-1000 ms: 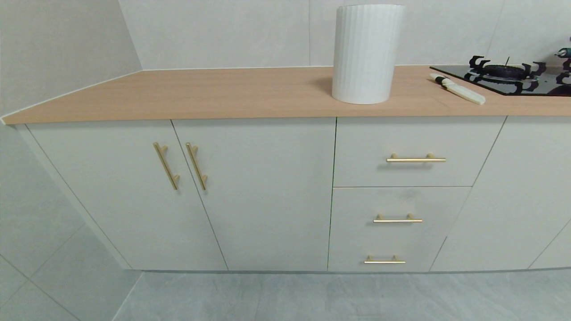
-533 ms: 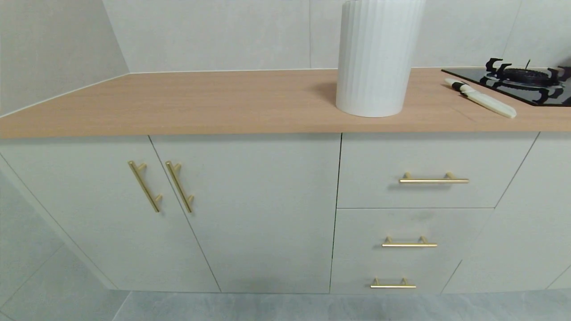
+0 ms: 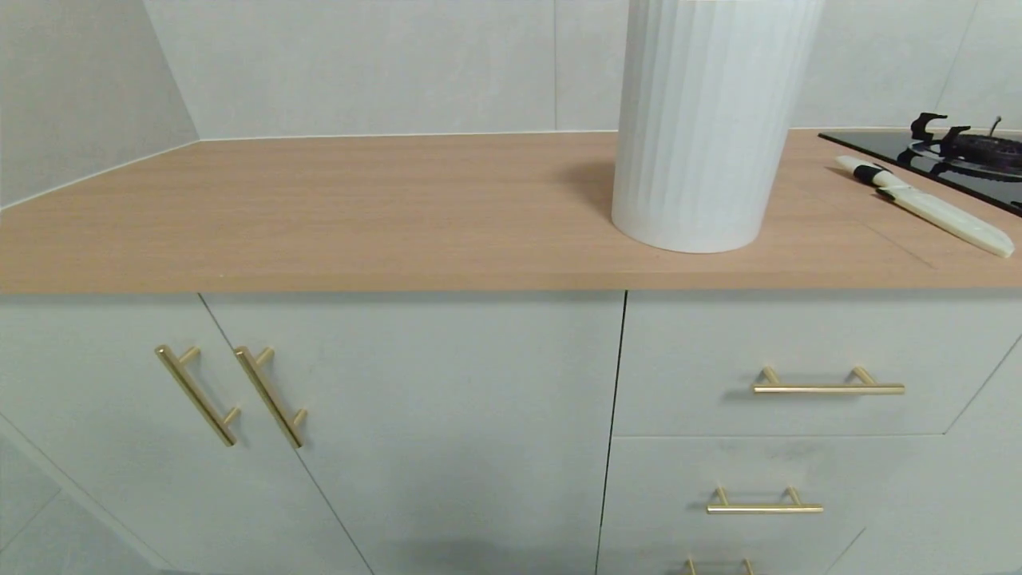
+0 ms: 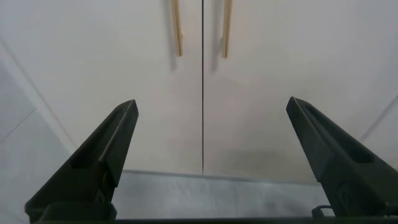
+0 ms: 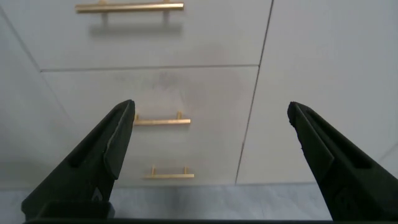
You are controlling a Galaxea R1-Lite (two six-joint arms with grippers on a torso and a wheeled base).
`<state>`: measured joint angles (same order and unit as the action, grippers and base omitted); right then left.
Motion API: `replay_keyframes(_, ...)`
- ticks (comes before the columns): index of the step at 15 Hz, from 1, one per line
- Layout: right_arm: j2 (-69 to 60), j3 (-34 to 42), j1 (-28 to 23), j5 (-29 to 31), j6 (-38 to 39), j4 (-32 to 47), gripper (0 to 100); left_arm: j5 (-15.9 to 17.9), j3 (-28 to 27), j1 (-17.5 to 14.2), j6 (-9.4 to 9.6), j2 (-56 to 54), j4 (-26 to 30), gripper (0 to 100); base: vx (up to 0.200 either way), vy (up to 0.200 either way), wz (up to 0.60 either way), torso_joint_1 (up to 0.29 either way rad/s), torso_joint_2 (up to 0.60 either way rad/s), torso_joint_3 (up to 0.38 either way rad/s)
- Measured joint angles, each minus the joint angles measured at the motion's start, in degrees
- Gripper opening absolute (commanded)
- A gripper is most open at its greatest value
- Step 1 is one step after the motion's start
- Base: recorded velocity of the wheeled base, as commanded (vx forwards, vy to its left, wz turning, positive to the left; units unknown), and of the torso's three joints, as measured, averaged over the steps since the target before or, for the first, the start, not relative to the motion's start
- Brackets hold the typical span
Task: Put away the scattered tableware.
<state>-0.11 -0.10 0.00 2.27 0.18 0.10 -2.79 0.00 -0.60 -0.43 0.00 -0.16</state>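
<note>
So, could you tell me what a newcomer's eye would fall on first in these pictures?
The tall white ribbed container stands out first, upright on the wooden countertop, right of centre. To its right a pale-bladed knife lies flat on the wood beside the black hob. Below, gold handles catch the eye: a pair of door handles on the left and drawer handles on the right.

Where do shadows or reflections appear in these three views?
Head view: the white container casts a soft shadow leftward on the countertop; the glossy hob reflects its burner grate. Right wrist view: faint shadow under the top drawer handle.
</note>
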Motion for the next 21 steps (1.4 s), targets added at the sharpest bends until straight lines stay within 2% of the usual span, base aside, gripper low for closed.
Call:
replay_keyframes(7, 0.0, 0.0, 0.0, 0.0, 0.0, 0.0, 100, 0.0, 0.0, 0.0, 0.00, 0.0, 0.0, 100, 0.000, 0.000, 0.00, 0.000, 0.00, 0.000)
replay_keyframes(10, 0.0, 0.0, 0.0, 0.0, 0.0, 0.0, 100, 0.0, 0.0, 0.0, 0.00, 0.0, 0.0, 100, 0.000, 0.000, -0.60, -0.004, 0.00, -0.002)
replay_keyframes(21, 0.0, 0.0, 0.0, 0.0, 0.0, 0.0, 100, 0.0, 0.0, 0.0, -0.06, 0.0, 0.0, 100, 0.000, 0.000, 0.00, 0.000, 0.00, 0.000)
